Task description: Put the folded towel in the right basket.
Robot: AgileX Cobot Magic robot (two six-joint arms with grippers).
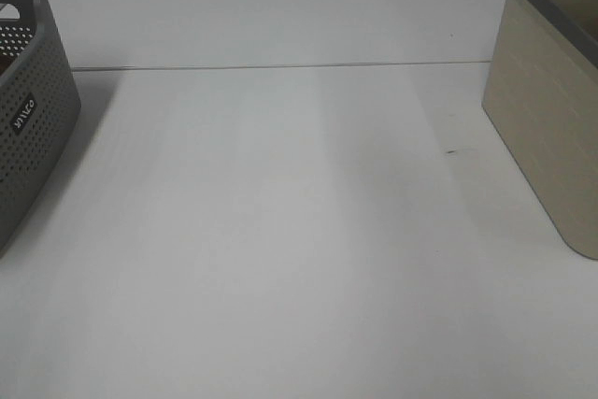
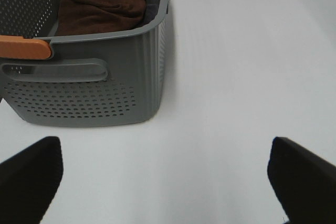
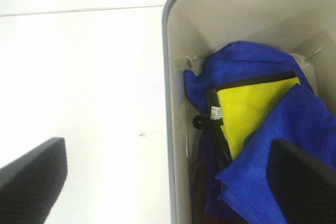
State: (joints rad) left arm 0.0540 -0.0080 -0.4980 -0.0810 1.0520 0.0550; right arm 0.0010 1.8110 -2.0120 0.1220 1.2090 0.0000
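The right basket is beige with a grey rim and stands at the table's right edge. In the right wrist view it holds a folded yellow towel with black trim, lying among blue towels. My right gripper is open and empty above the basket's rim. The left basket is grey and perforated. In the left wrist view it holds folded brown towels. My left gripper is open and empty over the table beside that basket. Neither gripper shows in the exterior high view.
The white table stretches between the two baskets. A seam runs across it at the back. A small dark mark lies near the right basket. An orange grip sits on the grey basket's rim.
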